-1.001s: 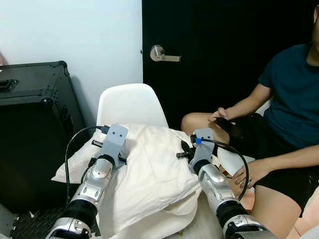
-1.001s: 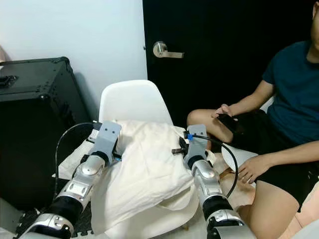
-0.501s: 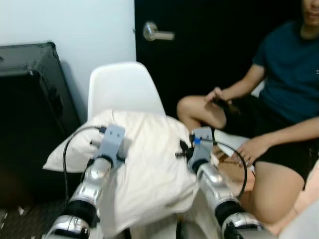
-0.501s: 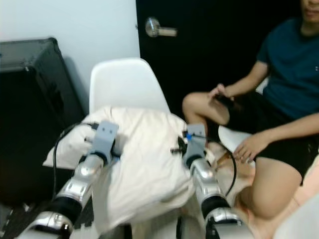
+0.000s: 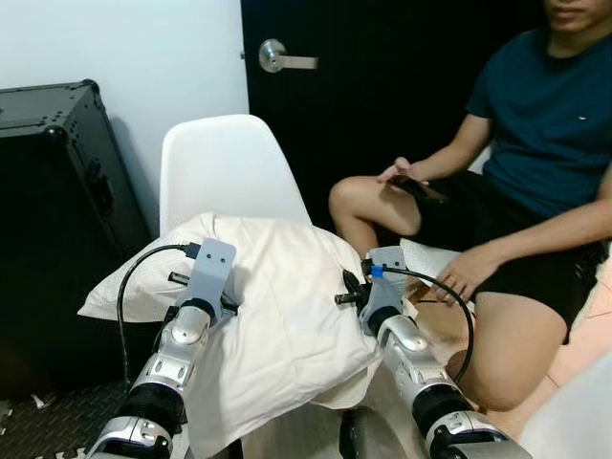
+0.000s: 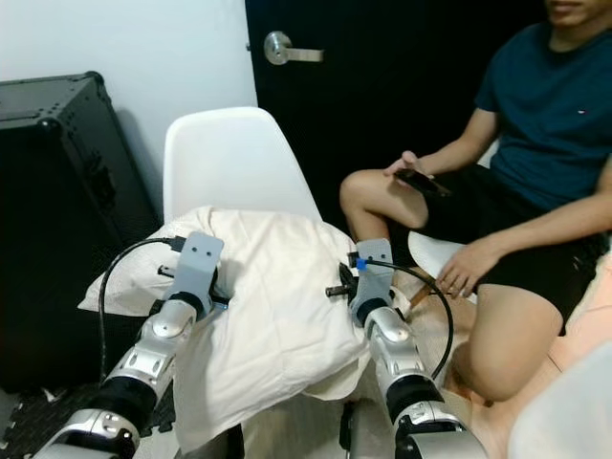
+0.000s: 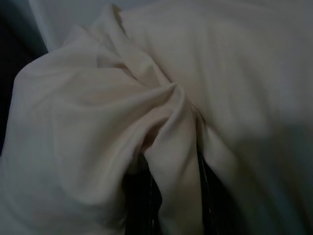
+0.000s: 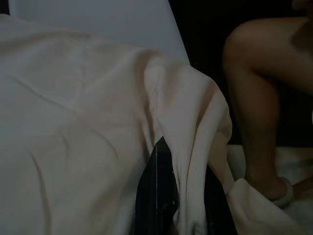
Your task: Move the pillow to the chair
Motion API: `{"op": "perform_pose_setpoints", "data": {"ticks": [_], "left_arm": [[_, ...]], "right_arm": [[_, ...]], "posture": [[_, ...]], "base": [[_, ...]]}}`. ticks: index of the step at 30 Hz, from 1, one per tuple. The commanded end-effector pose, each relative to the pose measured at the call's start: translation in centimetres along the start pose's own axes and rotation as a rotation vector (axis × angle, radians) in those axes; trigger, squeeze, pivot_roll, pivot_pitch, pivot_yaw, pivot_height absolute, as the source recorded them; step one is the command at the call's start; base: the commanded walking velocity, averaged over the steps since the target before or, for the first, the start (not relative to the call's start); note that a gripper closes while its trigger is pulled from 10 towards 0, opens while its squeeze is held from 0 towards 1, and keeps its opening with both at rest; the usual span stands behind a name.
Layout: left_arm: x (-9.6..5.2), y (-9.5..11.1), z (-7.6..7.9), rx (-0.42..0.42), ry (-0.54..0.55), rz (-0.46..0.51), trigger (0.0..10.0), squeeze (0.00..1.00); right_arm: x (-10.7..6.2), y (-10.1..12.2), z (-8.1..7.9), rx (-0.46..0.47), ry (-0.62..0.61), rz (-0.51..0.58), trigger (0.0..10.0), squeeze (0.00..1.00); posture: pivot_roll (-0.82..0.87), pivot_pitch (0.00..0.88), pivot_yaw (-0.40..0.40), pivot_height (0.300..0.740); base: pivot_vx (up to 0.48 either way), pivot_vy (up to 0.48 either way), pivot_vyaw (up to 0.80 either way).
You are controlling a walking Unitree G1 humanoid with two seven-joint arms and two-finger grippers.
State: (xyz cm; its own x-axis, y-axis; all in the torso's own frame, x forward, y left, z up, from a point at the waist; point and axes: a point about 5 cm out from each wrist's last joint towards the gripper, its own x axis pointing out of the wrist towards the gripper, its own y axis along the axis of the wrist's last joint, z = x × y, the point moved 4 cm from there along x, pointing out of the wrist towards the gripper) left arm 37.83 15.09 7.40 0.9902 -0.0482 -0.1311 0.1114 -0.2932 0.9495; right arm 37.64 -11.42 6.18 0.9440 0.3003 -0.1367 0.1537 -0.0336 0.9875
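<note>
the fingers (image 7: 149, 196) of the left gripper (image 7: 171, 196) are pinched tight on a ridge of cream fabric, and the same goes on the other side, where the right gripper (image 8: 178, 196) has a fold of cloth squeezed between its two black fingers. both arms reach forward side by side in the head views, each gripper buried in an edge of the pillow (image 5: 287, 306), so the pillow hangs spread between them.

the pillow sits in front of the white chair (image 5: 220, 167), its far edge close under the backrest and over the seat, while its near edge droops down toward the robot. whether it already rests on the seat or is carried just above it cannot be told, since the cloth hides the seat.

so the carry looks nearly finished: the pillow is at the chair, but both grips are on it and it is not yet let go. what seems left is to settle it fully on the seat and open both grippers.

a person (image 5: 535, 143) sits just to the right of the chair, knee close to the right arm, which leaves little room on that side. a black case (image 5: 57, 191) stands to the left.
</note>
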Motion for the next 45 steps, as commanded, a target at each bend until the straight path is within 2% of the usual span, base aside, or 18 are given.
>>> {"op": "perform_pose_setpoints", "data": {"ticks": [1,2,6,10,26,32,37,39,45], "left_arm": [[0.5,0.7,-0.9,-0.002,0.036,0.018,10.0,0.00],[0.5,0.7,-0.9,-0.002,0.036,0.018,10.0,0.00],[0.6,0.6,-3.2,-0.043,0.135,0.001,10.0,0.00],[0.4,0.2,-4.3,-0.052,0.184,-0.012,10.0,0.00],[0.0,-0.4,-5.8,-0.056,0.235,-0.015,10.0,0.00],[0.0,-0.4,-6.7,-0.072,0.250,-0.020,10.0,0.00],[0.3,-0.8,-7.1,-0.012,0.219,-0.053,10.0,0.00],[0.3,-0.9,-7.5,-0.019,0.230,-0.064,10.0,0.00],[0.7,-1.8,-7.8,0.002,0.215,-0.146,10.0,0.00]], "right_arm": [[0.7,0.8,-2.1,-0.046,0.092,0.016,10.0,0.00],[0.7,0.8,-2.1,-0.046,0.092,0.016,10.0,0.00],[1.2,1.4,-3.3,-0.066,0.138,0.026,10.0,0.00],[1.5,1.9,-4.0,-0.085,0.166,0.035,10.0,0.00],[1.6,1.8,-4.4,-0.089,0.188,0.030,10.0,0.00],[1.5,1.5,-4.5,-0.084,0.189,0.024,10.0,0.00],[1.6,1.7,-4.3,-0.089,0.185,0.026,10.0,0.00],[1.7,1.8,-4.3,-0.098,0.185,0.025,10.0,0.00],[2.7,2.2,-3.7,-0.166,0.155,-0.052,10.0,0.00]], "posture": [[0.00,0.088,-0.062,0.593],[0.00,0.088,-0.062,0.593],[-0.01,0.114,-0.075,0.593],[-0.01,0.121,-0.079,0.593],[0.00,0.098,-0.095,0.593],[0.00,0.094,-0.077,0.593],[0.00,0.095,-0.057,0.593],[-0.01,0.102,-0.052,0.593],[0.00,0.136,-0.078,0.593]], "base": [[0.000,0.000,0.00],[0.000,0.000,0.00],[0.000,0.000,0.00],[0.000,0.000,0.00],[0.000,0.000,0.00],[0.000,0.000,0.00],[0.000,0.000,0.00],[0.000,0.000,0.00],[0.000,0.000,0.00]]}}
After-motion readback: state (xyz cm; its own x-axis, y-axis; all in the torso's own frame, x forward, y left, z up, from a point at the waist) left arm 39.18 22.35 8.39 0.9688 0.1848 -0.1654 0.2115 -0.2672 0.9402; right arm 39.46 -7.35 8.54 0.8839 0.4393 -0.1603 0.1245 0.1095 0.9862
